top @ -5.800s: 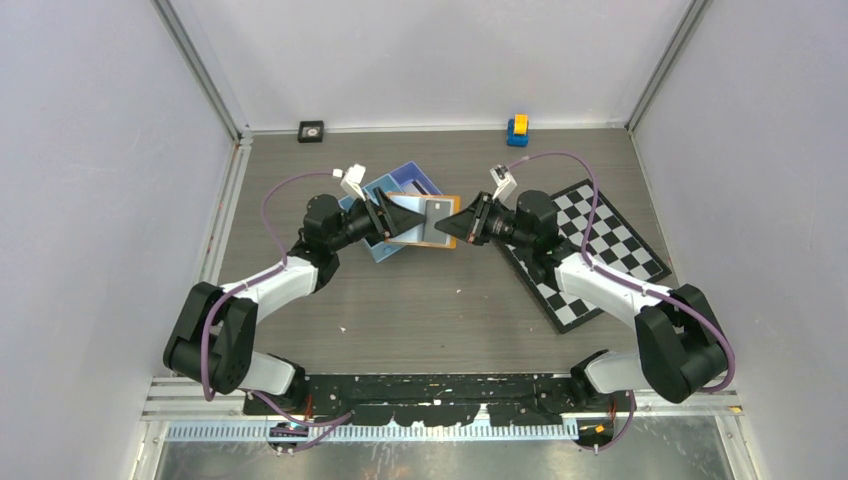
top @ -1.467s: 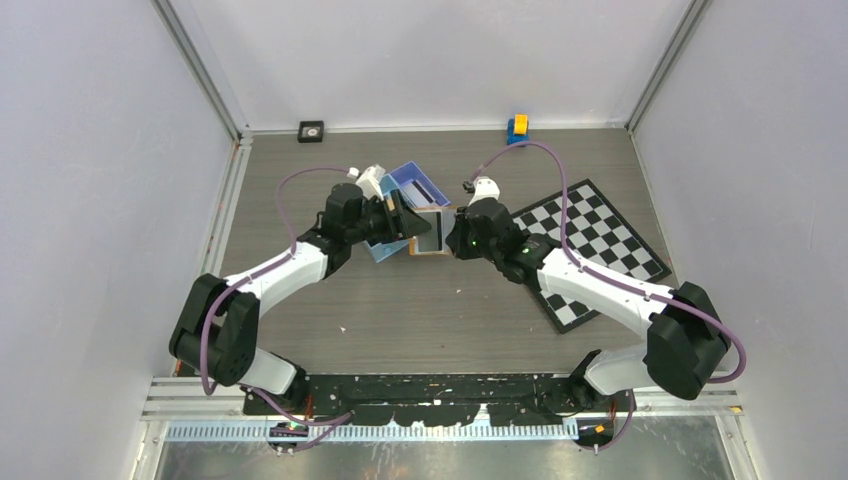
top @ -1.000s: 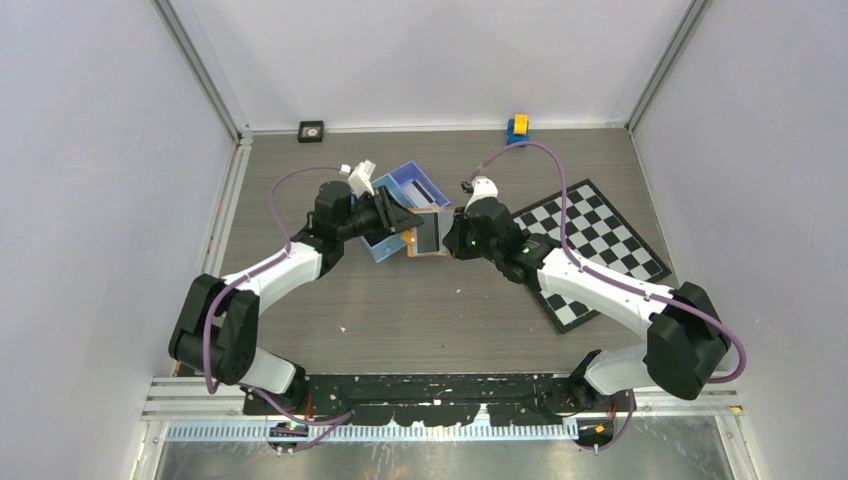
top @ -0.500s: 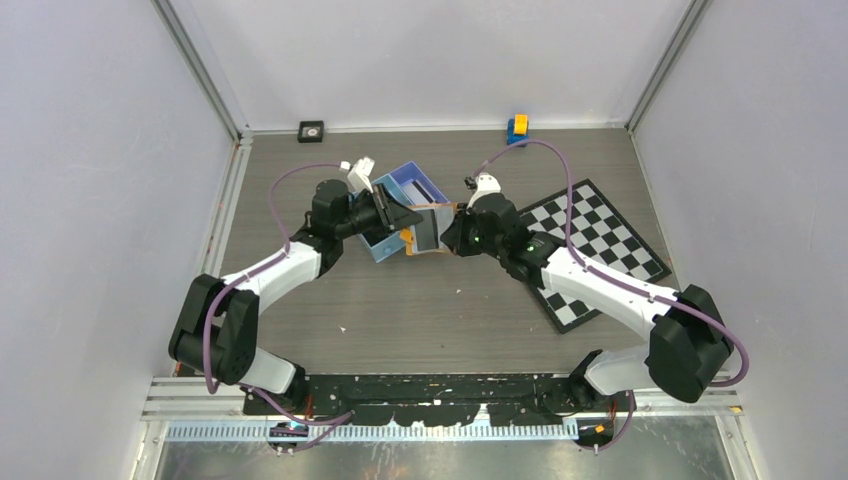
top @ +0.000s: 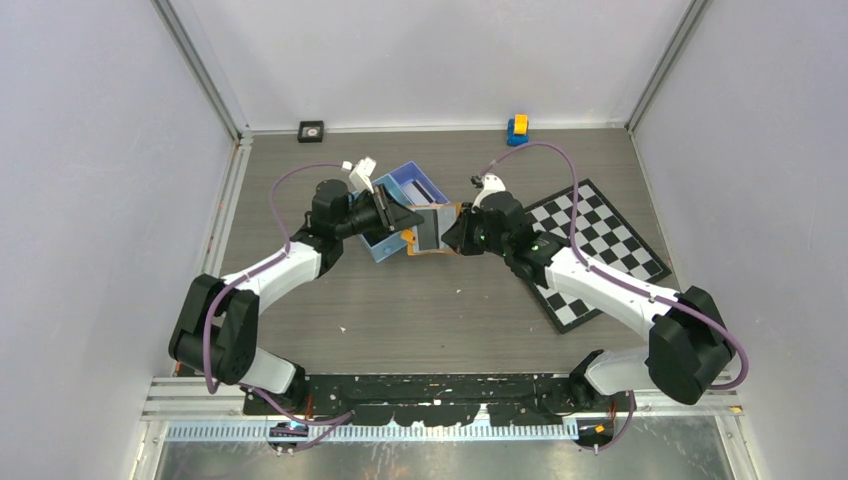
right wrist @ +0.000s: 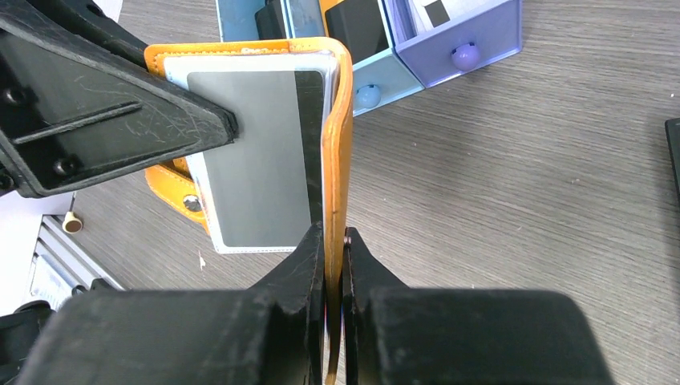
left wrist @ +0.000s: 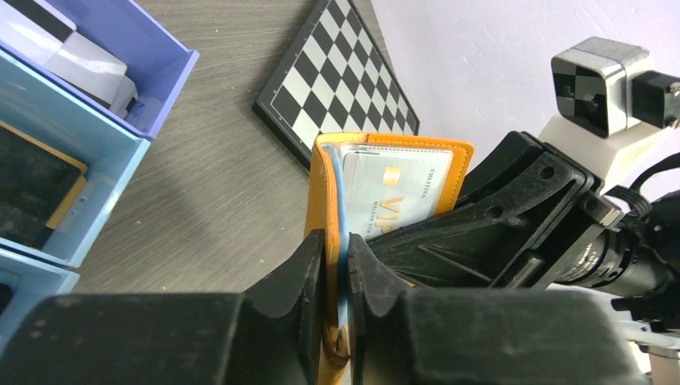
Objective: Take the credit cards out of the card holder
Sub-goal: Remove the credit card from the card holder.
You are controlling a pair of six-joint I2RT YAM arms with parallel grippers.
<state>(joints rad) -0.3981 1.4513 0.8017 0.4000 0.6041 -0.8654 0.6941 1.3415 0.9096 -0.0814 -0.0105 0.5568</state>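
Here, two robot arms hold the card holder (top: 430, 228) open between them over the far middle of the wooden table (top: 420, 310). It is just right of a blue compartment tray (top: 412, 183) and left of a chessboard mat (top: 600, 240). The orange case is held in the air, inside facing up, its two flaps spread at an angle like an open book.

The left gripper (left wrist: 335, 241) has its fingers pressed together on the rim of one flap, with a thin pale blue layer caught against the leather. Whether that layer is a card or a pocket lining cannot be told. The right gripper (right wrist: 334, 233) pinches the other flap edge-on, its fingers closed tight on the orange leather.

The credit cards (left wrist: 393, 192) sit in their pockets. One, silver with gold "VIP" lettering, shows in the flap on the right arm's side, seen from the left wrist. A second card (right wrist: 248, 160), plain grey with a dark stripe down its right edge, fills the flap on the left arm's side. The left gripper's tip touches that card's left edge. An orange tab (right wrist: 188, 200) with a metal snap hangs below that flap.

At the far edge of the table stand a small yellow-and-blue block (top: 517, 128) on the right and a small black square object (top: 311, 129) on the left. Both are well apart from the arms.
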